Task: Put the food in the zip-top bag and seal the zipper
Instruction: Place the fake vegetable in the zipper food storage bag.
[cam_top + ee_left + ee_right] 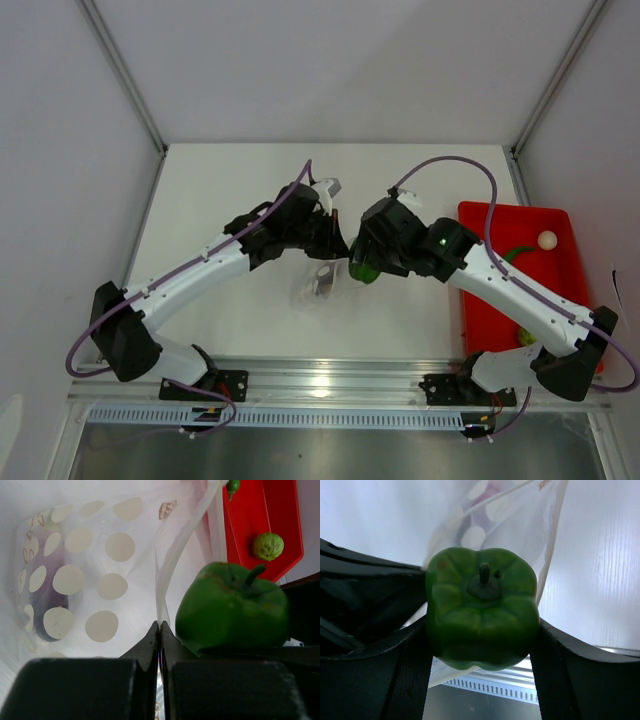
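We see the left claw [160,630] pressed together on one lip of the clear crinkly plastic bag printed with pale dots [100,555]. The bag lies on the white desk [230,180] about midway between its left and right edges and nearer the near edge than the far one, with its mouth seemingly turned toward the right arm. The right claw [481,645] is clamped wide on the glossy green plastic toy bell pepper [482,612], held just beside that mouth and not yet inside. A dark purple long toy piece [45,605] already rests deep in the bag. Our main worry is the opening: only one lip is pinched, the other looks slack, and the pepper is bulky against it. A push could fold the loose film inward, shove the whole bag along the desk, or tear the lip out of the left claw's thin hold. If the right claw lets go too shallow, we think the pepper may roll back out onto the desk. The thin pale closure strip [167,575] along the mouth could also get creased, which would make sealing harder later. The small whitish ball [546,240], the pale green lumpy round piece [267,546] and the dark green long piece [232,486] wait in the red rectangular plastic tray [530,220] at the desk's right edge, so the bag must take more trips yet
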`<state>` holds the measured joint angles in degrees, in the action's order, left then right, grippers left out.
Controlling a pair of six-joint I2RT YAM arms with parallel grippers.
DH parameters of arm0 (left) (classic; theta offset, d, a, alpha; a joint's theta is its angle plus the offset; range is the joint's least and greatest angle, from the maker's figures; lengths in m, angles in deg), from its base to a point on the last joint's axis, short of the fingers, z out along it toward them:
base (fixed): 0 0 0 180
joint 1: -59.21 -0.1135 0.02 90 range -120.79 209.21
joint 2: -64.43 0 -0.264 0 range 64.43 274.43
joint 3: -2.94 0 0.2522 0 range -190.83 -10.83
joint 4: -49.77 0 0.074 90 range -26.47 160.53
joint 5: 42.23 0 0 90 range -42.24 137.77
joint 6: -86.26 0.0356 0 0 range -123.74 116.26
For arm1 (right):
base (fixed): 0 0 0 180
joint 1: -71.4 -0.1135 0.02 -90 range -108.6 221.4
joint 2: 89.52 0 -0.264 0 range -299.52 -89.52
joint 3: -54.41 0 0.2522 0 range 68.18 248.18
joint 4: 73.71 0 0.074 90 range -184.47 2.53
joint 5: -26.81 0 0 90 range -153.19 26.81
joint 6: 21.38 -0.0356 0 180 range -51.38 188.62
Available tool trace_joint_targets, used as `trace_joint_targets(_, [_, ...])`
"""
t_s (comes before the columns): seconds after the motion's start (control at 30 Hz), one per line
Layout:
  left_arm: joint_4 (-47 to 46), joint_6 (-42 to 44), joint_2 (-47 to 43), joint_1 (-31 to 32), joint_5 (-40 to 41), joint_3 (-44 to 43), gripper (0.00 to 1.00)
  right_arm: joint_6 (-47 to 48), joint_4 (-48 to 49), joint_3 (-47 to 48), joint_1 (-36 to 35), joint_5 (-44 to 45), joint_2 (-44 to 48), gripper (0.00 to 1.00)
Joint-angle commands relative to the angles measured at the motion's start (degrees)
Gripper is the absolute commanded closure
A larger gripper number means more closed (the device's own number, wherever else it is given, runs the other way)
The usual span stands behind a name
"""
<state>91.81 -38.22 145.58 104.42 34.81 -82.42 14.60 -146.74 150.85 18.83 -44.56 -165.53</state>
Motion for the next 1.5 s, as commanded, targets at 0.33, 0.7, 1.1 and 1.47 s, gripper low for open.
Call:
trace_joint_targets(0.33, [0.20,-0.32,-2.21,0.14,0.21,-3.20,0.99,-4.70,-1.12,-5.86,-2.44,3.16,4.03,0.62])
trace_joint_targets(0.7, [1.70,-1.29,-4.67,2.34,-0.93,-5.31,0.99,-0.30,6.96,-6.65,0.37,2.20,1.57,0.58])
trace_joint_targets(1.1, [1.79,-1.64,-4.86,2.87,0.65,-5.40,0.99,2.43,9.44,-6.48,3.53,0.09,3.23,0.18])
trace_joint_targets(1.47, [1.61,-0.68,-2.40,2.78,1.35,-6.54,0.99,0.49,3.99,-4.81,3.01,1.05,8.58,0.01])
